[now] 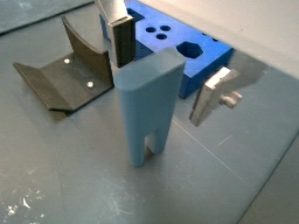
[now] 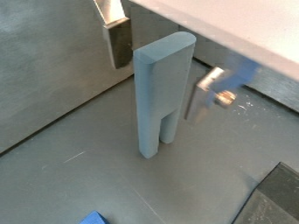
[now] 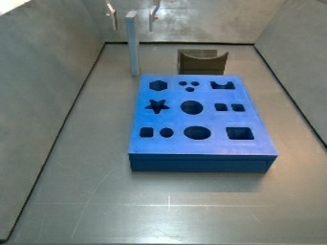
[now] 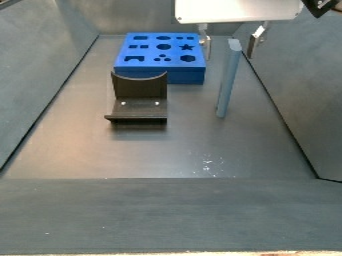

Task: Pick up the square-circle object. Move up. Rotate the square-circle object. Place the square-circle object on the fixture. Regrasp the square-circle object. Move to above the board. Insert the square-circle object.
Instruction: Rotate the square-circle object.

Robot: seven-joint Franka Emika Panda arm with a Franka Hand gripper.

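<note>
The square-circle object (image 1: 149,105) stands upright on the grey floor, beside the board (image 3: 202,122) and the fixture (image 4: 138,96). The tool (image 2: 163,59) hangs spread wide around the peg's top, one finger (image 1: 118,37) each side, not touching. In both side views the tool's upper part is cut off.
</note>
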